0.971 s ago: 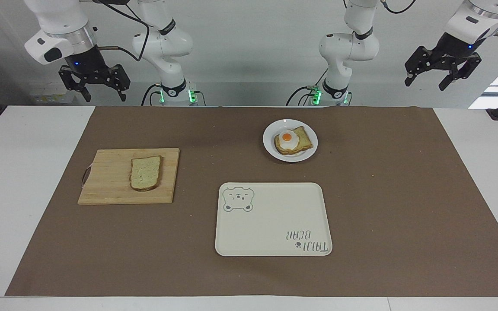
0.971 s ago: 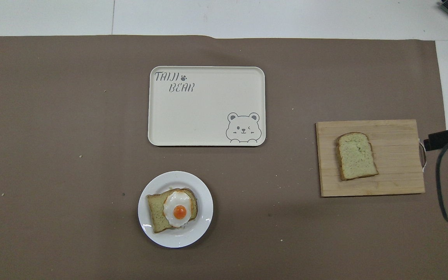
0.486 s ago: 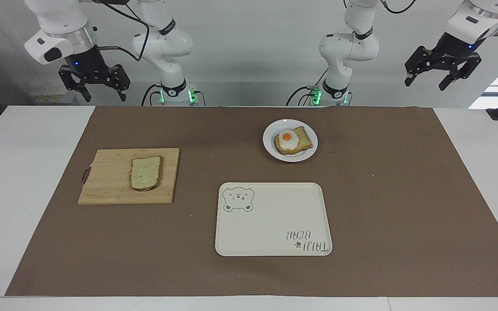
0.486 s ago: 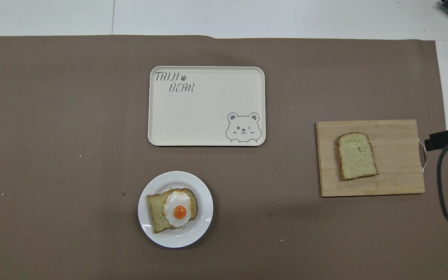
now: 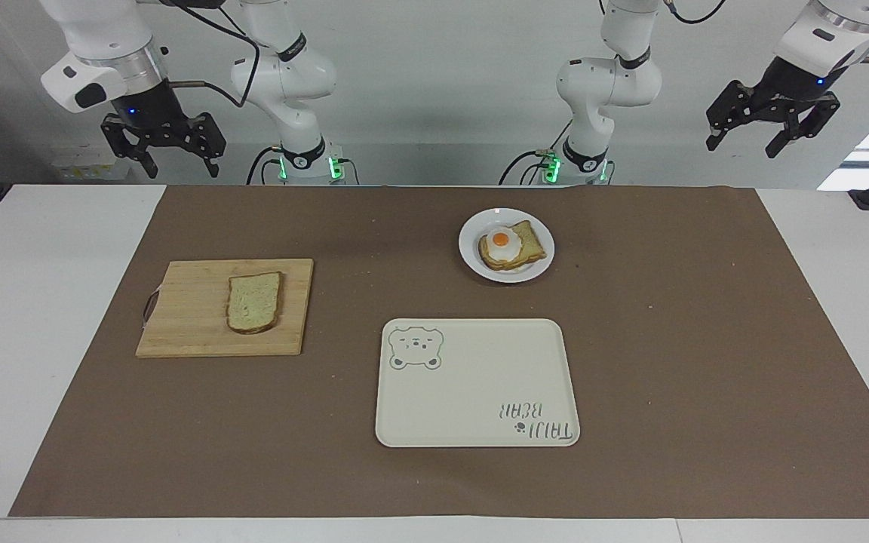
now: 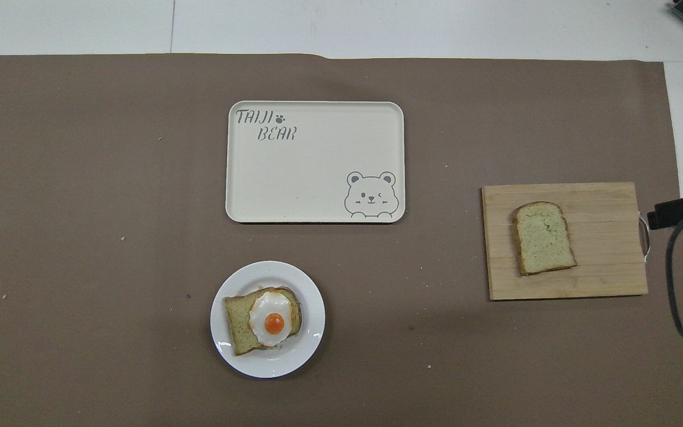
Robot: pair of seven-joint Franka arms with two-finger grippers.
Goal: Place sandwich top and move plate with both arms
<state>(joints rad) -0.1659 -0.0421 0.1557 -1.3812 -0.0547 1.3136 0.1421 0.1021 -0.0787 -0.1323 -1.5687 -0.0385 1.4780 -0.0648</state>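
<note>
Both arms wait up high, w/ nothing in them. The right gripper (image 5: 162, 145) hangs about midway out from the robots' edge of the desk, at the right arm's end; its fingers are apart. The left gripper (image 5: 774, 126) hangs about midway out at the left arm's end, fingers apart too.

On the brown mat (image 5: 668, 339), near the robots' edge & about mid-desk, sits the plate (image 6: 312, 308). On it is a toast slice (image 6: 236, 320) w/ a fried egg (image 6: 271, 317) on top.

A bit farther out, toward the right arm's end, is a wood board (image 6: 605, 207). The sandwich top (image 6: 544, 237) lies flat on it, round end pointing away from the robots.

Farthest out, mid-desk, is the bear tray (image 6: 318, 178), not touching the plate.
</note>
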